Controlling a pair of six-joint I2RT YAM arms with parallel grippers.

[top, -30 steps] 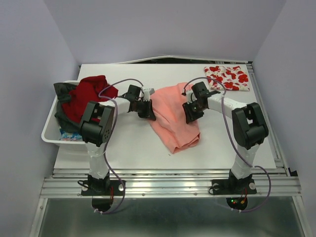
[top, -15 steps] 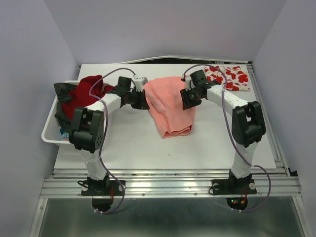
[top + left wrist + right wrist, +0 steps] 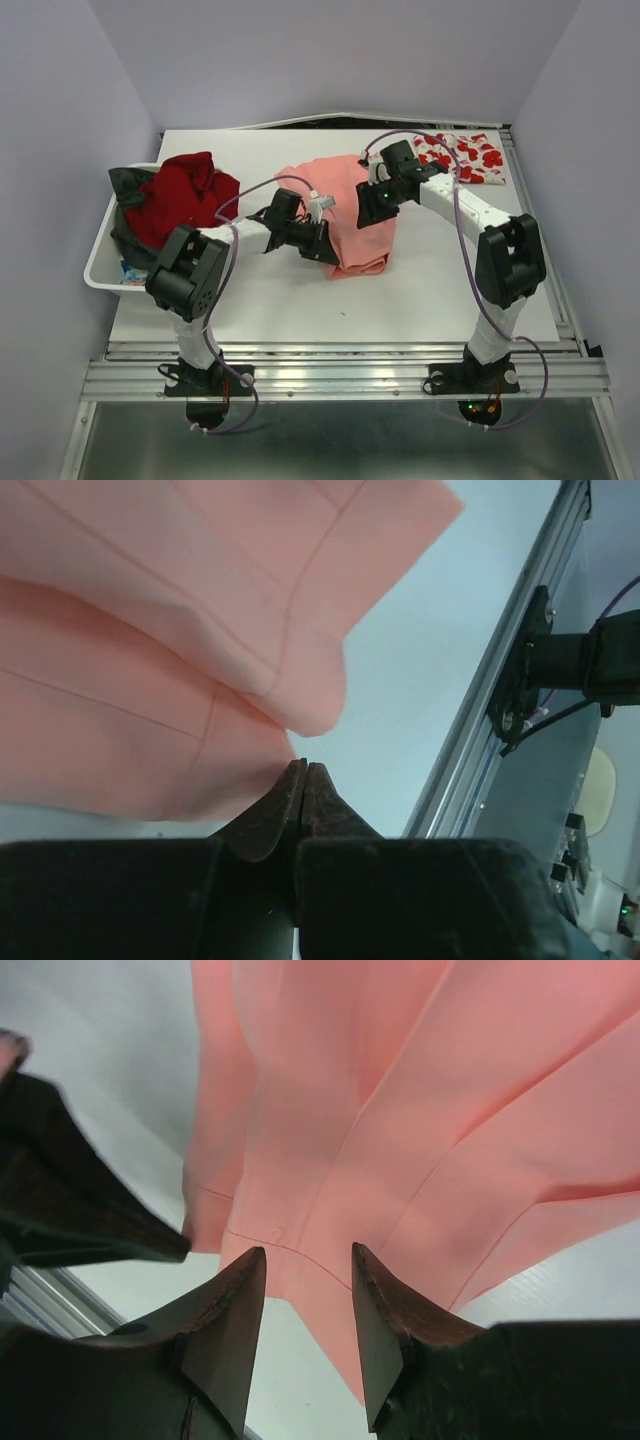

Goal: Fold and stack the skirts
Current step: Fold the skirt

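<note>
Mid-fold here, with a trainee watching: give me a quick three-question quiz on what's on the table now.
1. True or false: the floral skirt lies stacked on the pink skirt.
2. Which gripper has its jaws apart? A left, B right, C both.
3. What lies on top in the bin?
Key:
1. False: it lies apart, at the far right corner.
2. B: the right gripper is open, the left gripper shut.
3. Red cloth.
</note>
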